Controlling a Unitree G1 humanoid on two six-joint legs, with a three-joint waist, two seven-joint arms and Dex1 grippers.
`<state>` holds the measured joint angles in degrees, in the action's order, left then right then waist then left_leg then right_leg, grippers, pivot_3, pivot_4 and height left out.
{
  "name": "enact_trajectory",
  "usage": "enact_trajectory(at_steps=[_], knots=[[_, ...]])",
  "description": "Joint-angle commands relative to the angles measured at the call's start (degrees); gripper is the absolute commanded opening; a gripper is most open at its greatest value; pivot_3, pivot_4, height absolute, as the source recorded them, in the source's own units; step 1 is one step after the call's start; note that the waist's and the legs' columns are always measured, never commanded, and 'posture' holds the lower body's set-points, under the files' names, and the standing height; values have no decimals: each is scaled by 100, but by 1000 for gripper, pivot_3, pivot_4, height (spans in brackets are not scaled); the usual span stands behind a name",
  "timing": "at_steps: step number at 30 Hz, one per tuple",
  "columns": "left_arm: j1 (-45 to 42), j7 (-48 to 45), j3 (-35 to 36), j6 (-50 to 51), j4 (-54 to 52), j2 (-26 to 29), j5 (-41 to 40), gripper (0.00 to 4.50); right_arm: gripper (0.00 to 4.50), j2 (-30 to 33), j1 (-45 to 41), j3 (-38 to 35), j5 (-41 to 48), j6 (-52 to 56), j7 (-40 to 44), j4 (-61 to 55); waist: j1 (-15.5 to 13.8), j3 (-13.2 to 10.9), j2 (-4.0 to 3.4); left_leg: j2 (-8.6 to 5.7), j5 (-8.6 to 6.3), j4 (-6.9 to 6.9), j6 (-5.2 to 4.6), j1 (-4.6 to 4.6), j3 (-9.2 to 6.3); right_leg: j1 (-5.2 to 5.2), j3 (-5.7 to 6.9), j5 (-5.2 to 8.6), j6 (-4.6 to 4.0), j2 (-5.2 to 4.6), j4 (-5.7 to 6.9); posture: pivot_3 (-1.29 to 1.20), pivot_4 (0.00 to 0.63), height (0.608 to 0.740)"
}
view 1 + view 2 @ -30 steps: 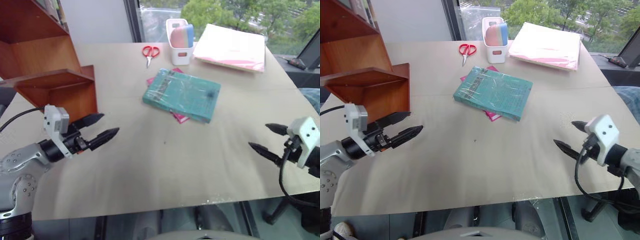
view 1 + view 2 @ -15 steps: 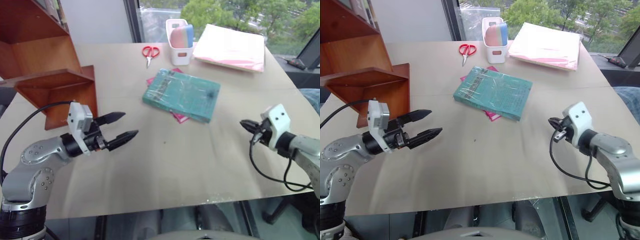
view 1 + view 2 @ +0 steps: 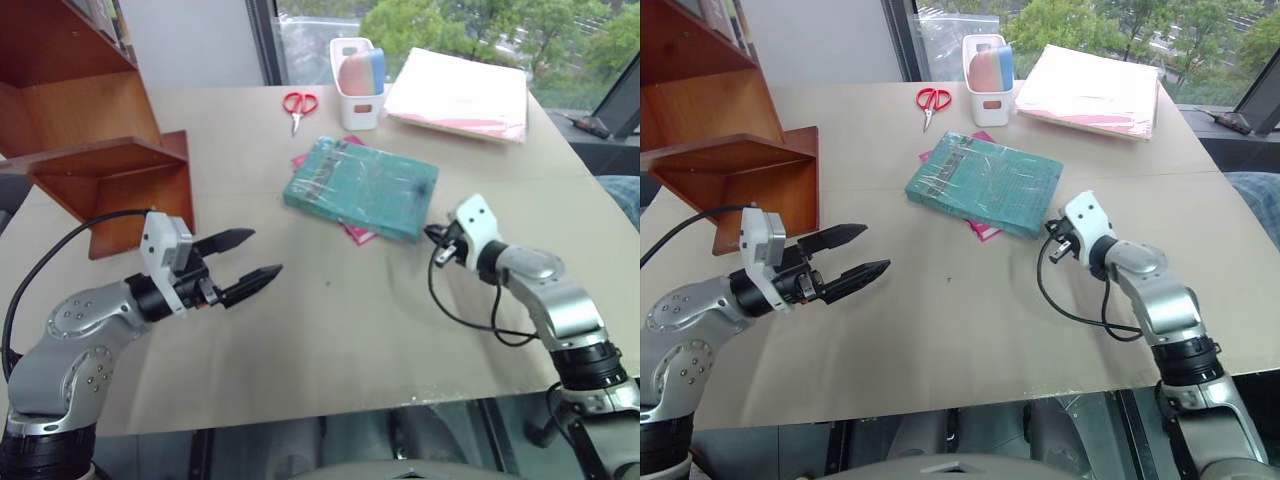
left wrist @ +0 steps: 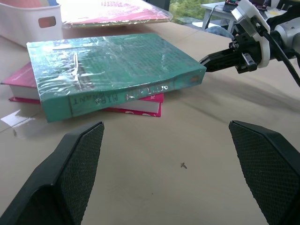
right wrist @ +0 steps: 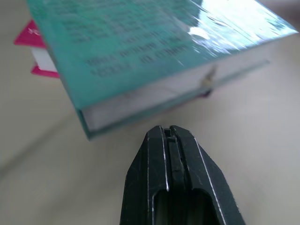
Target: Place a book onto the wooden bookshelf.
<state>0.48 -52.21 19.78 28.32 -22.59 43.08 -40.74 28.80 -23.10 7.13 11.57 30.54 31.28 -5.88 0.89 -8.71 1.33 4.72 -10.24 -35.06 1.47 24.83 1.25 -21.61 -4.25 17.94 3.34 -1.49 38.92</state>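
- The book (image 3: 361, 188), teal-green and wrapped in glossy plastic, lies flat near the middle of the table (image 3: 330, 340), resting on top of a thinner pink book (image 4: 136, 106) whose edges stick out beneath it on the near and far sides
- The right gripper (image 3: 433, 238) has its two black fingers pressed together, holding nothing; its tip sits just beside the book's near right corner, low over the table, and whether it touches the corner cannot be told
- The left gripper (image 3: 252, 256) hovers over the near left part of the table with its fingers spread wide apart and empty, pointing right toward the book, well apart from it
- Between the left gripper and the book the tabletop is bare, and the whole near strip of the table up to its front edge is open
- The wooden bookshelf (image 3: 95, 150) stands at the far left, its lower board and angled side panel jutting over the table's left edge, just beyond the left gripper
- On the far side of the book, red-handled scissors (image 3: 299, 106) and a white holder (image 3: 358, 90) stand near each other; a pale pink folder stack (image 3: 462, 95) lies at the far right
- The book's left side, facing the bookshelf, has open table beside it
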Motion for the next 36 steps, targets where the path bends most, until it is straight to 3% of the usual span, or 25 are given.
enact_trajectory(at_steps=[1, 25, 36], knots=[[111, 59, 231, -63, -293, 0, -107, 4500, 84, -229, -229, 62, 98, -242, 207, -189, -1, 0, 0, 0, 0, -1, 0, 0, 0, 0, 0, 0, 0, 0, 0, 0, 150, 740], [72, -722, 65, 96, -470, 302, -557, 4500, 84, -943, -631, 240, -177, -569, 365, 293, 6, -1, -2, 3, 0, -2, 0, 1, 1, -1, 0, 0, 0, 2, 2, 0, 150, 740], [815, -1697, 905, 197, -438, 925, -910, 4500, 84, -1217, -920, 281, -244, -906, 434, 852, 61, -6, -5, 10, 0, -1, 0, 0, 3, -5, 0, 0, -2, 7, 3, 0, 150, 740]])
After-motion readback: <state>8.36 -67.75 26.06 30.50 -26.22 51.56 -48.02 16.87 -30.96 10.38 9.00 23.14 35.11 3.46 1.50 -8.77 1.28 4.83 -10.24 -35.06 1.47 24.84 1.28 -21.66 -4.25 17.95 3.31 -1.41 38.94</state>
